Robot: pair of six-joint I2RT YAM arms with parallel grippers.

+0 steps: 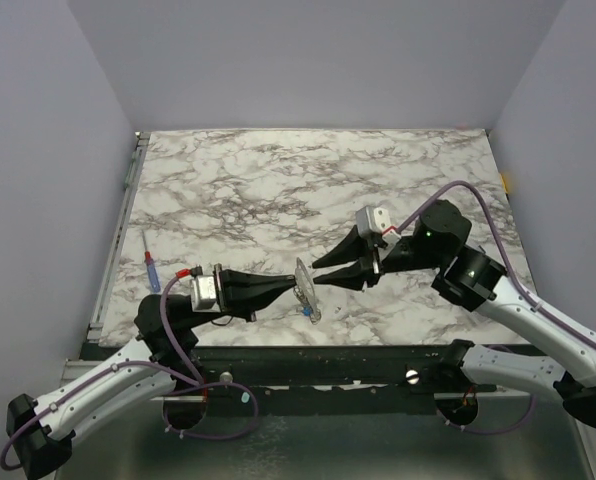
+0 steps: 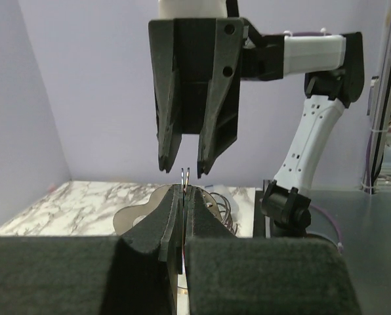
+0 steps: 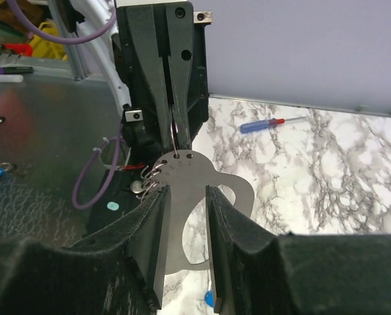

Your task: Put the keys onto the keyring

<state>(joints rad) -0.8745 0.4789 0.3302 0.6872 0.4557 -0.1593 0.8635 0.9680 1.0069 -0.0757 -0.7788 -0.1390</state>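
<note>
My left gripper (image 1: pixel 290 286) (image 2: pixel 184 191) is shut on the keyring (image 2: pixel 185 176), a thin wire loop standing up edge-on between its pads. A flat silvery plate (image 3: pixel 182 197) (image 1: pixel 303 283) with small holes hangs from that loop, and more wire rings (image 3: pixel 147 180) (image 2: pixel 226 207) hang from its left side. My right gripper (image 1: pixel 318 272) (image 3: pixel 185 197) faces it with its jaws a finger-width apart, close to the plate and not gripping it. A small blue bit (image 3: pixel 209 299), perhaps a key's head, shows below the plate. The rest of the keys are hidden.
A blue-and-red screwdriver (image 1: pixel 152 270) (image 3: pixel 267 123) lies on the marble table (image 1: pixel 278 180) near its left edge. Purple cables (image 1: pixel 198 420) loop below the table's front edge. Grey walls close in the left, right and back.
</note>
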